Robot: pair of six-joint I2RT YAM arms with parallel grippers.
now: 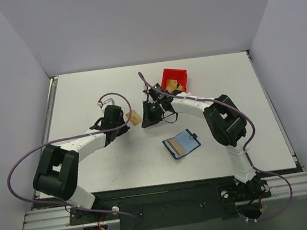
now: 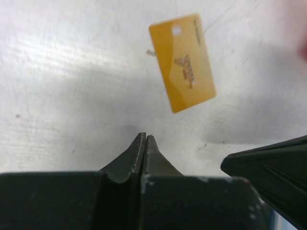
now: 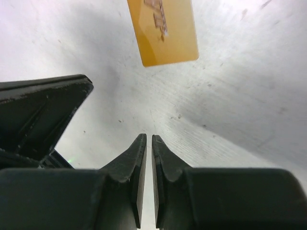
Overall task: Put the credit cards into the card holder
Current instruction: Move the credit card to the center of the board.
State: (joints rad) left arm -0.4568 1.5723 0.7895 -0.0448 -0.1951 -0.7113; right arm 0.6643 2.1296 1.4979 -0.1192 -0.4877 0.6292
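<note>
a: top view, first entry?
b: loose card (image 1: 133, 116), tan, flat on the table (image 1: 82, 96). it sits between the left gripper (image 1: 124, 121) and the right gripper (image 1: 146, 120), near both.
a: and the wallet?
b: wallet (image 1: 190, 141), navy, lying open nearer the arm bases, well apart from the loose card. second card (image 1: 175, 145), tan, on its left half; tucked in or just laid there, cannot tell. red bin (image 1: 173, 78) at the far side.
a: left wrist view?
b: left gripper fingers pressed together, clasping nothing. loose card lies ahead of the tips, apart from them.
a: right wrist view?
b: right gripper fingers all but closed, a thin slit between, nothing in it. loose card ahead, cut off by the top edge.
</note>
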